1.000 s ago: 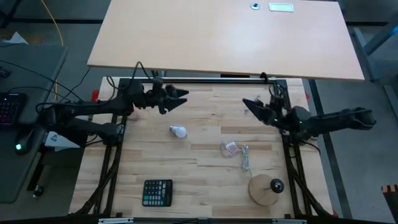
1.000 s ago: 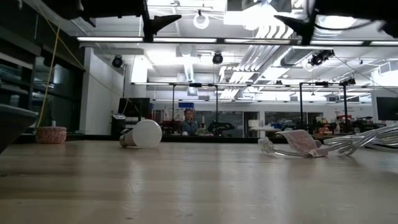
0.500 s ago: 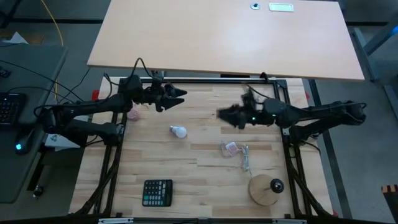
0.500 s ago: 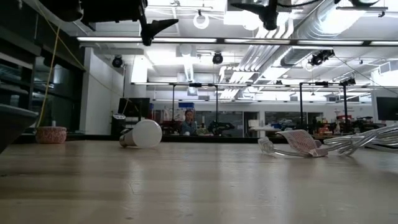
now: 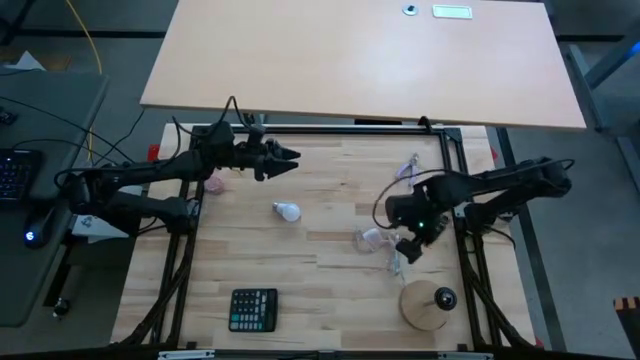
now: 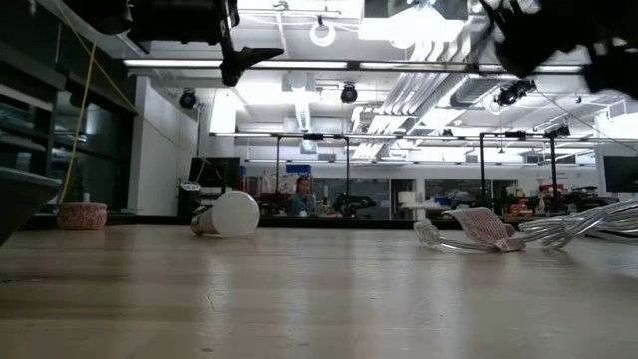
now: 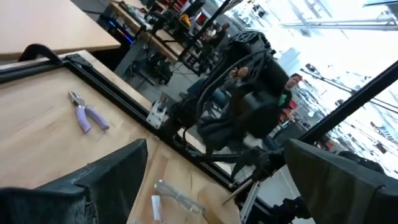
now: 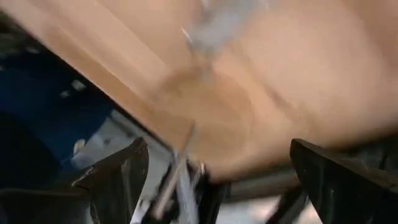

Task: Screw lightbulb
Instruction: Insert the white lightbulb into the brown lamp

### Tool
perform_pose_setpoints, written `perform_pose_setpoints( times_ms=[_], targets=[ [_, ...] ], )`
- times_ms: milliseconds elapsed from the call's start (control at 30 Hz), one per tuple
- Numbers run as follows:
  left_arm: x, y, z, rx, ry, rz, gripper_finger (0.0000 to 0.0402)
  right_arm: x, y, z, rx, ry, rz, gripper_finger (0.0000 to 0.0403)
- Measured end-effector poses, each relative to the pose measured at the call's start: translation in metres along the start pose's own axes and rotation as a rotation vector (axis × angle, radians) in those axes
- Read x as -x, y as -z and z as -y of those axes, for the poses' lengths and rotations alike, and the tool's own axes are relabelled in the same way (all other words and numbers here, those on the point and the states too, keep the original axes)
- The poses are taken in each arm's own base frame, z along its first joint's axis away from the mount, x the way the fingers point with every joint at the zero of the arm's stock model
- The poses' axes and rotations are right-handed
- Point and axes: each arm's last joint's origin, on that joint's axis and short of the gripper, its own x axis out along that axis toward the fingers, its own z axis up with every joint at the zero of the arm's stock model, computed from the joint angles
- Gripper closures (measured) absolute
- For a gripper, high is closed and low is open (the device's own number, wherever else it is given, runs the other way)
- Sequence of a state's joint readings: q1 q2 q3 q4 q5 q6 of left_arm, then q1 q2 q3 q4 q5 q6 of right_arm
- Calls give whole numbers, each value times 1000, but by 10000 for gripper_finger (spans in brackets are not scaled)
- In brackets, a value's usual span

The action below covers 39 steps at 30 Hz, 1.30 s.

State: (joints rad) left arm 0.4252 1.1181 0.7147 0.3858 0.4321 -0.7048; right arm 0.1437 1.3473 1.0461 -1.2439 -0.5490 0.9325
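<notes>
Tool-wise, the left tool [image 5: 290,156] hangs wide open by the bench's far-left edge, holding nothing. Bulb [image 5: 287,211] lies on its side left of mid-bench. Right tool [image 5: 410,243], also wide and empty, sits over the wrapper [image 5: 370,238]; it could snag that, or nudge the bulb rolling.

The high view looks straight down over the whole table [image 5: 330,270], the low view sits at tabletop height facing the room, sharing the lightbulb [image 5: 288,211], while both wrist views look close past their fingers.
</notes>
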Motion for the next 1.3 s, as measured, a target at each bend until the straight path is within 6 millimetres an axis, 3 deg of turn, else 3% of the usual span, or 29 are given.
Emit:
perform_pose_setpoints(
  times_ms=[367,667,900,1000,1100,1300],
  targets=[
    [0,4,-3,21,-28,-39,32,-62,-1,-10,-93,46,-376,23],
    [0,4,-3,21,-29,-41,32,-106,6,-40,-49,-17,-513,23],
    [0,6,-5,20,-43,-58,32,-130,13,-46,-53,37,-550,36],
    [0,7,-5,2,-47,-65,32,-134,11,-46,-62,49,-553,76],
    [0,7,-5,4,-52,-70,32,-133,11,-46,-77,52,-549,144],
    [0,8,-6,-20,-60,-83,32,-134,11,-45,-95,72,-530,357]
  ],
)
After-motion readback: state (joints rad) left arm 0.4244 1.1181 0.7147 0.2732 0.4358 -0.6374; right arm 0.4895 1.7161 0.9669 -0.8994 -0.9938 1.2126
